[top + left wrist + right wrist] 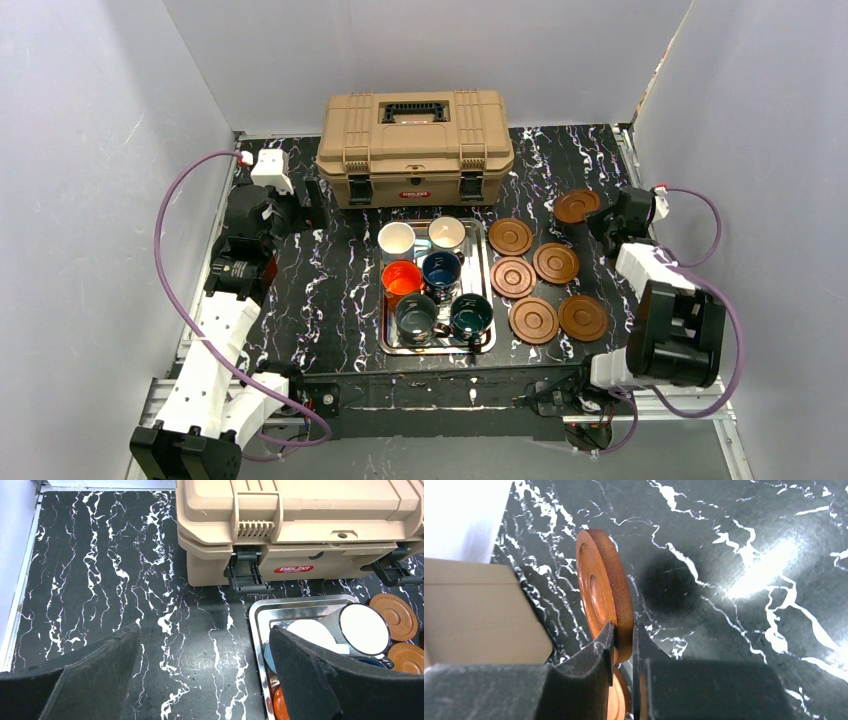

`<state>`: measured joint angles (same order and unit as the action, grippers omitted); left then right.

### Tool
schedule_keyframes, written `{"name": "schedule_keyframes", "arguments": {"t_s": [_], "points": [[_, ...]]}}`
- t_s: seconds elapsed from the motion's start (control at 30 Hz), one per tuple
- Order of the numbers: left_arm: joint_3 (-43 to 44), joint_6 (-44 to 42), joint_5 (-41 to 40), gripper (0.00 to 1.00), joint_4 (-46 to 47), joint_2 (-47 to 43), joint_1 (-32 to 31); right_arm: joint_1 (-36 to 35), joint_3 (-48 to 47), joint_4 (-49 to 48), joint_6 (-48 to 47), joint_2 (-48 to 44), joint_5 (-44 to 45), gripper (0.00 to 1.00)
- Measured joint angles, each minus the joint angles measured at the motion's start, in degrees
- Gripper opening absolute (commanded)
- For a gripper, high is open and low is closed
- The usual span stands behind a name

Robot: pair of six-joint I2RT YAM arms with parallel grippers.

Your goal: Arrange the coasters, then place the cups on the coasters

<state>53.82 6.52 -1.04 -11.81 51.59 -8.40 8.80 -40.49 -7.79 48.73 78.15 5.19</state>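
Observation:
Several brown coasters lie flat right of the steel tray point(437, 346), among them one point(511, 237) and another point(583, 317). My right gripper point(592, 214) point(624, 632) is shut on the rim of one more coaster point(575, 206) point(604, 585) and holds it above the table at the back right. Several cups stand in the tray: two cream point(397, 239) point(447, 233), an orange point(402, 278), a navy point(441, 268), a grey-green point(415, 315) and a teal point(471, 315). My left gripper point(312, 203) point(205, 630) hangs open over bare table left of the tray point(260, 611).
A tan toolbox point(415, 145) point(300, 520) stands at the back behind the tray. Grey walls close in both sides. In the left wrist view a cream cup point(364, 628) and two coasters point(395, 615) show at the right. Another coaster point(616, 700) lies under my right fingers.

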Motion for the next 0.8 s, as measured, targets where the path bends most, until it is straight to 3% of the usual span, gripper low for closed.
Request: {"name": "schedule_keyframes", "arguments": {"t_s": [0.4, 0.43, 0.6, 0.73, 0.8], "points": [[0.0, -0.61, -0.17, 0.98, 0.0, -0.48, -1.11, 1.05, -7.08, -4.39, -2.16, 17.22, -3.23, 0.01], [0.0, -0.63, -0.24, 0.98, 0.0, -0.48, -1.14, 1.05, -7.34, -4.98, -2.21, 17.77, -3.32, 0.05], [0.0, -0.96, -0.52, 0.98, 0.02, -0.48, -1.16, 1.05, -7.98, -6.73, -2.97, 19.5, -3.37, 0.46], [0.0, -1.03, -0.63, 0.98, 0.02, -0.48, -1.16, 1.07, -7.58, -4.66, -6.21, 19.58, -1.46, 0.63], [0.0, -1.03, -0.63, 0.98, 0.02, -0.48, -1.16, 1.07, -7.56, -3.45, -7.61, 19.58, -0.74, 0.66]]}}
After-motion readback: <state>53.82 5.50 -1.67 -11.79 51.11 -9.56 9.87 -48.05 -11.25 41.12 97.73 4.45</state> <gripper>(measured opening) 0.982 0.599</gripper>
